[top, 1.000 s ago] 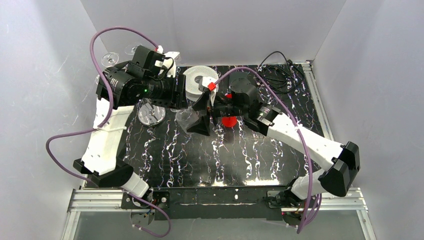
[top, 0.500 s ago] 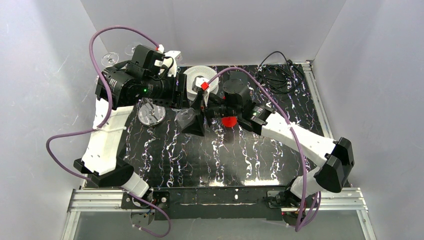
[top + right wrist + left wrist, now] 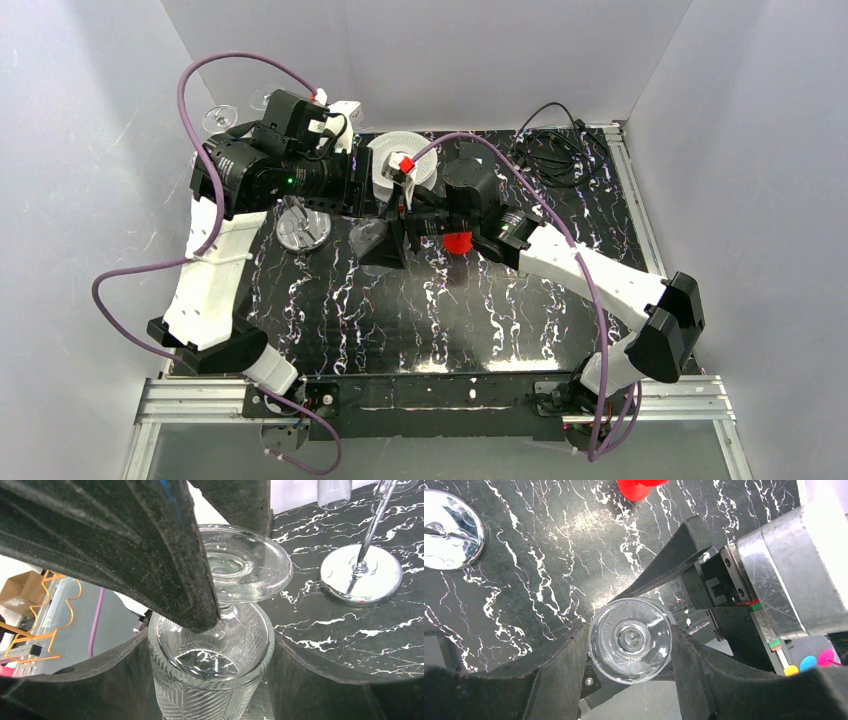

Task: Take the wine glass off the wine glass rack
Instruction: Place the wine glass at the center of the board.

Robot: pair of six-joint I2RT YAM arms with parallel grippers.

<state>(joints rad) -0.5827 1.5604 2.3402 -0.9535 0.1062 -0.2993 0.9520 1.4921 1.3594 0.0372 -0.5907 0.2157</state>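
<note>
The clear wine glass (image 3: 371, 236) hangs over the table, away from the wine glass rack (image 3: 300, 228), whose chrome disc base (image 3: 446, 530) stands to its left. My left gripper (image 3: 629, 639) is shut on the glass's round foot (image 3: 630, 645), with a finger against each side. In the right wrist view the ribbed bowl (image 3: 212, 670) sits between my right gripper's (image 3: 210, 655) fingers, which press on both its sides. The left gripper's finger (image 3: 150, 545) hides part of the stem. The rack's wire stem (image 3: 372, 520) rises from its base (image 3: 361, 575).
A white ribbed spool (image 3: 400, 160) stands behind the grippers. A red object (image 3: 458, 242) sits under the right arm. Black cables (image 3: 560, 140) lie at the back right. Other glasses (image 3: 220, 118) hang at the far left by the wall.
The right arm has moved left, bringing its gripper around the glass bowl, and its fingers have closed in on it. The left gripper has kept still, holding the foot.
</note>
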